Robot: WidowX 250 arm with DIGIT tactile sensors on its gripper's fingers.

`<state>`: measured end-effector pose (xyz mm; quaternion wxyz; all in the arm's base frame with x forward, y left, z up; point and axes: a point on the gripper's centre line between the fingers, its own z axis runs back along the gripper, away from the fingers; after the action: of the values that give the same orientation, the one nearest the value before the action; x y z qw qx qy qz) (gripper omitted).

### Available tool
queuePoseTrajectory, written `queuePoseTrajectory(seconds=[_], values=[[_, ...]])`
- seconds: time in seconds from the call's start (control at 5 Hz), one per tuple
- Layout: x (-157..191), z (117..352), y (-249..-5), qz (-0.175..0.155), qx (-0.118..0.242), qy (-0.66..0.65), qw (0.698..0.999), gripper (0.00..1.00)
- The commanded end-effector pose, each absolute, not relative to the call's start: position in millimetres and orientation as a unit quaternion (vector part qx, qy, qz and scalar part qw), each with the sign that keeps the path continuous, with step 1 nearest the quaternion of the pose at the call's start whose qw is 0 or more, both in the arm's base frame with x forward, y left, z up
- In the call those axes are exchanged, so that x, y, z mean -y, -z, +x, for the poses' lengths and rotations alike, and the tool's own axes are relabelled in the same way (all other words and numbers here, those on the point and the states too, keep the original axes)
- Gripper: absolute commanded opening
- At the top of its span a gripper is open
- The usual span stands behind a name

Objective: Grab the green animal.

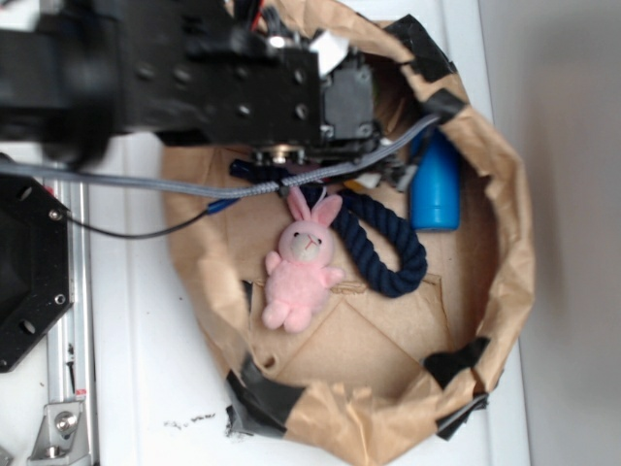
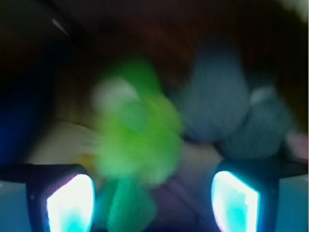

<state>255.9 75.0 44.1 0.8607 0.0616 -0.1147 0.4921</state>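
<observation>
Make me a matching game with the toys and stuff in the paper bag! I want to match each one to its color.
Things:
1. plush bunny
2. rope loop
3. fuzzy animal in front of the tool
4. cylinder by the bag's wall

Colors:
A. bright blue
B. lime green
C. pink
D. dark navy

Pairs: 1-C, 2-D, 3-B, 4-A
</observation>
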Motion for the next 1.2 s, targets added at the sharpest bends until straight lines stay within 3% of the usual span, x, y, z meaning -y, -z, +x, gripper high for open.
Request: queuePoseTrajectory(seconds=[0.0, 0.2, 0.4, 0.6, 0.8, 1.0], values=[[-82, 238, -44, 0.085, 0.120, -0.490, 0.859, 0.00], [-86, 257, -57, 0.082, 0.141, -0.473, 0.866, 0.00], [-89, 279, -91, 0.065, 0.192, -0.443, 0.873, 0.00], [-77, 289, -115, 0.041, 0.210, -0.425, 0.879, 0.00], [-48, 290, -142, -0.002, 0.222, -0.387, 0.895, 0.00], [-17, 283, -147, -0.023, 0.191, -0.329, 0.925, 0.00]])
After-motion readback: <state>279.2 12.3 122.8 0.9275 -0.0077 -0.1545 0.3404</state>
